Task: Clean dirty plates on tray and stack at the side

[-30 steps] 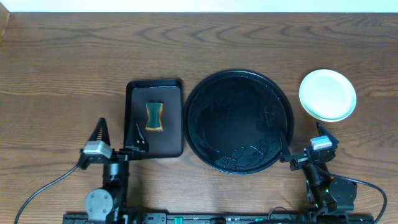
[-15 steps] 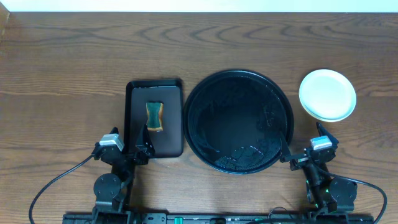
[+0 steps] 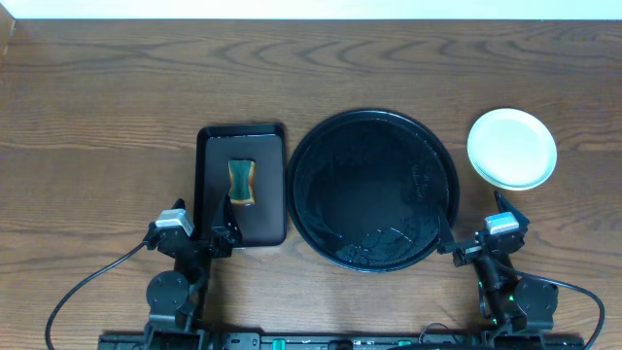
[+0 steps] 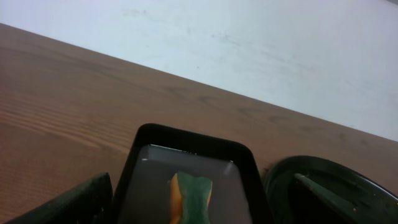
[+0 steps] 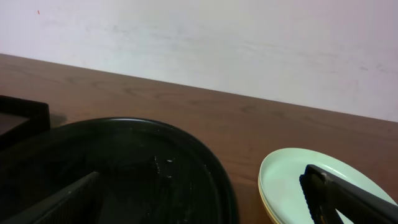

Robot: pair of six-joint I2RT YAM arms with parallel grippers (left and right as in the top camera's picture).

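The large round black tray (image 3: 372, 190) sits mid-table with no plate on it; it also shows in the right wrist view (image 5: 124, 168). The plates (image 3: 512, 148) stand in one stack right of the tray, a mint-white one on top and a pale yellow edge below in the right wrist view (image 5: 311, 183). My left gripper (image 3: 192, 229) is open and empty at the near end of the small rectangular tray. My right gripper (image 3: 473, 233) is open and empty near the table's front, between the round tray and the stack.
A small black rectangular tray (image 3: 242, 183) left of the round tray holds a green and yellow sponge (image 3: 240, 182), also seen in the left wrist view (image 4: 191, 198). Bare wooden table (image 3: 97, 117) surrounds everything.
My left arm has drawn back and lowered toward the table's front edge since a second ago, then stayed still. The right arm, plates and trays have not moved.
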